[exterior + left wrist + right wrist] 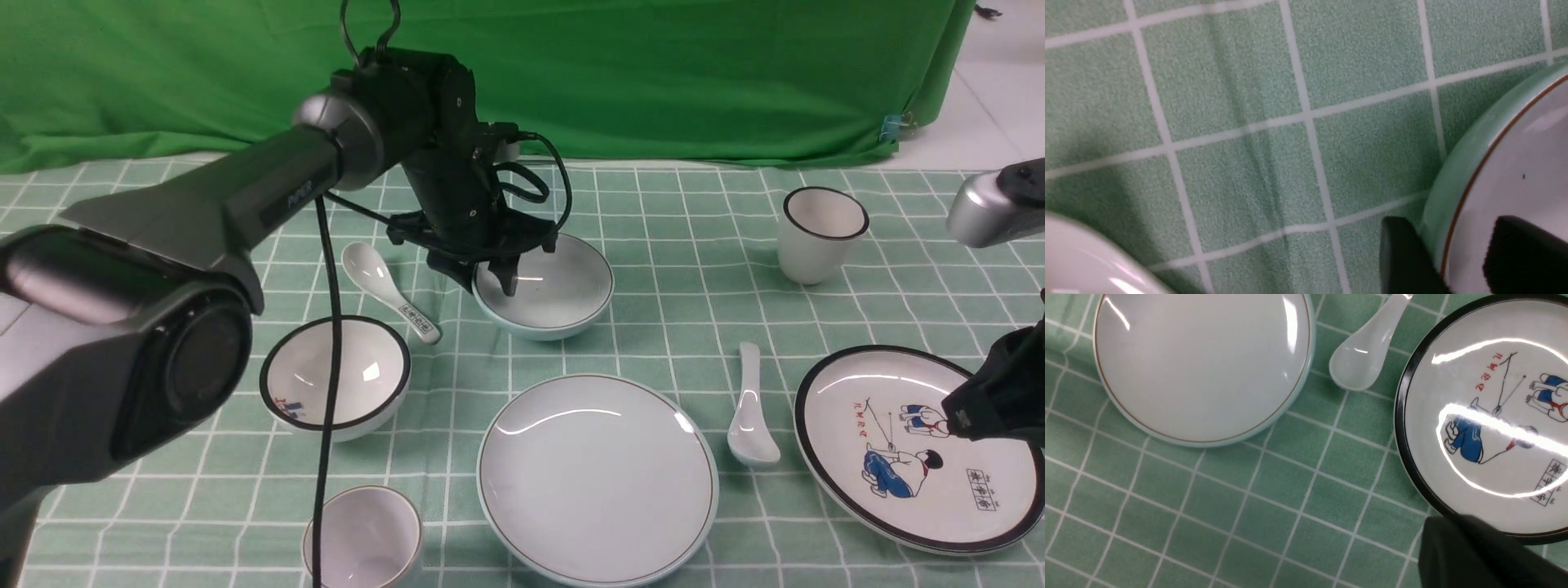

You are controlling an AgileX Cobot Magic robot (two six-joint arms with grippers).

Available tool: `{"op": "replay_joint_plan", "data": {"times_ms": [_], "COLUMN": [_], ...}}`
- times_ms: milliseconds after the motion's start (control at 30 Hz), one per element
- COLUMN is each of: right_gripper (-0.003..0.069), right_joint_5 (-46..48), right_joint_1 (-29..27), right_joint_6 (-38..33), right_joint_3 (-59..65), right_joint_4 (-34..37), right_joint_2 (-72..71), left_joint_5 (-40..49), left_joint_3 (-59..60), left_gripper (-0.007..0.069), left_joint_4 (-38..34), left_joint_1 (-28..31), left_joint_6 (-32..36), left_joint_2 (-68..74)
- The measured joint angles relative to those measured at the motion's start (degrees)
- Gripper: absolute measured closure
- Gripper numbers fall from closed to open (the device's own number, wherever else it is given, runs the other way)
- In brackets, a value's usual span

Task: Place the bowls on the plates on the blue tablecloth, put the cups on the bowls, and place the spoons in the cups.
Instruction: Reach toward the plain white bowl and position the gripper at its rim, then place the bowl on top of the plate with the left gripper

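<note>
Left arm reaches into centre frame. The left hand [500,282] sits at the left rim of the pale blue bowl [563,320]. In the left wrist view the fingers [1400,257] straddle that rim, one outside against the wall and one inside: closing on the bowl. The bowl's base appears to rest on the blue tablecloth [669,245], just above centre frame.

The right hand [963,412] hangs at the right edge of the frame, over the black-rimmed plate [849,384]. It shows only as a dark mass, but its jaws are almost together. Nothing is seen in it.

Layout, front view:
- Pale blue plate [596,478]: lower centre, bare.
- Black-rimmed plate with cartoon children: lower right, bare.
- Black-rimmed bowl [367,367]: left of centre, on the cloth, apart from both plates.
- Black-rimmed cup [820,237]: upper right, upright.
- Brown-rimmed cup [367,535]: bottom edge, left of the pale blue plate, upright.
- Marked spoon [384,290]: lying between the two bowls, handle toward lower right.
- Plain spoon [751,416]: lying between the two plates.

Green backdrop [653,73] across the top of the frame.
</note>
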Motion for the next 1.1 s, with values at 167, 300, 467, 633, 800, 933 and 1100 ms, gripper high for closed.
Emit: {"op": "replay_joint_plan", "data": {"times_ms": [167, 300, 467, 633, 800, 933, 1100], "right_gripper": [0.0596, 0.0593, 0.0592, 0.0590, 0.0590, 0.0589, 0.0589], "right_joint_5": [0.00, 0.00, 0.00, 0.00, 0.00, 0.00, -0.06], "right_joint_1": [0.00, 0.00, 0.00, 0.00, 0.00, 0.00, 0.00], "right_joint_6": [0.00, -0.11, -0.11, -0.11, -0.11, -0.11, -0.16], "right_joint_3": [0.00, 0.00, 0.00, 0.00, 0.00, 0.00, 0.00], "right_joint_4": [0.00, 0.00, -0.06, -0.59, -0.71, -0.71, -0.71], "right_joint_2": [0.00, 0.00, 0.00, 0.00, 0.00, 0.00, 0.00], "left_joint_5": [0.59, 5.91, 7.83, 7.11, 2.82, -6.16, -11.52], "left_joint_3": [-1.60, -6.10, -7.57, 4.34, 25.92, 37.92, 42.35], "left_gripper": [0.0594, 0.0601, 0.0601, 0.0601, 0.0601, 0.0601, 0.0601], "left_joint_4": [-1.21, -1.63, -9.70, -10.71, -10.95, -11.77, -9.65], "left_joint_1": [0.11, 0.04, -0.28, -3.10, -7.60, -10.03, -10.07], "left_joint_6": [-0.17, 0.78, 5.26, 6.96, 7.51, 7.56, 6.19], "left_joint_2": [-0.48, -1.93, -10.85, -21.31, -28.46, -29.23, -28.74]}}
